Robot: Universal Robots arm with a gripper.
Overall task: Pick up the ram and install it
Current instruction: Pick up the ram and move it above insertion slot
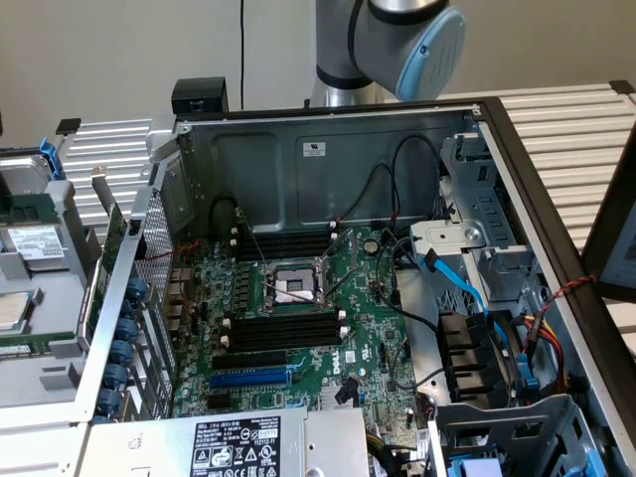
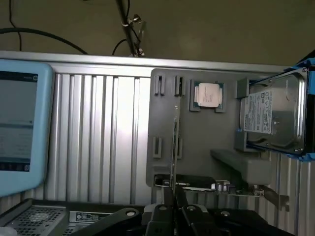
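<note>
Computer case [image 1: 298, 169] lies open, its motherboard [image 1: 368, 328] and black memory slots [image 1: 283, 328] exposed, while the wrist view shows a gray parts tray [image 2: 206, 132] carrying a loose processor [image 2: 207, 93]. Seen edge-on against that tray, the ram [image 2: 174, 147] juts straight out from the gripper [image 2: 173, 200], whose jaws look pinched shut on its near end. A good hold here is firm and square, so the thin stick neither twists nor rakes the tray's clips.
</note>
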